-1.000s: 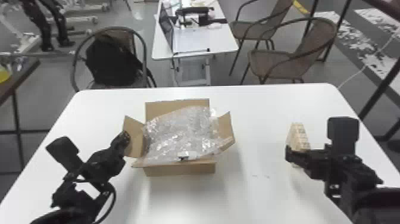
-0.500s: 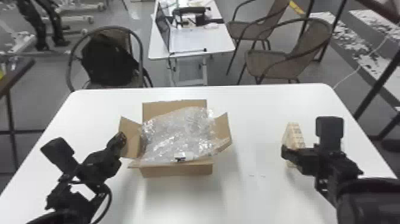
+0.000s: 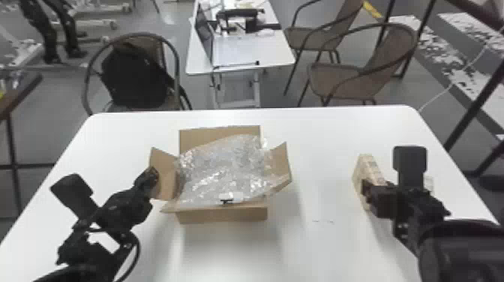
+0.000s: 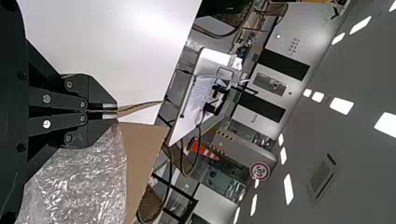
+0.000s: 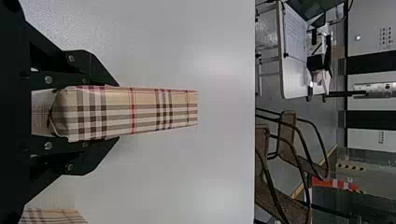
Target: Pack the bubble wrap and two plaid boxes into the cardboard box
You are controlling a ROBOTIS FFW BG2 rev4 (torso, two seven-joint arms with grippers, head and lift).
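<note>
Plaid box (image 3: pixel 368 168) stands upright on its narrow side at the right part of the table (image 3: pixel 318 138), and the right gripper (image 5: pixel 116 113) pinches it between both fingers. Compared with the earlier views, the right arm has shifted a little inward, toward the middle of the table, while the box has hardly changed its place. For the task this means, I think, that the first box is ready to be carried; whether it is already lifted, I cannot tell. Second plaid box (image 5: pixel 53 217) is near, at the outer side of this gripper. Bubble wrap (image 3: pixel 225 168) already lies in the cardboard box (image 3: pixel 221 216) and spreads over its front rim, so it may need pressing down before the boxes can fit. The left gripper (image 4: pixel 116 111) has its fingers pressed nearly together, and it seems to pinch the left flap (image 3: pixel 164 168), which helps to keep the opening wide. On the plaid box I find only checks, no label. A small black and white tag (image 3: pixel 226 201) on the wrap is too small for reading. Farther away, a round sign (image 4: pixel 260 171) with red rim carries print.
</note>
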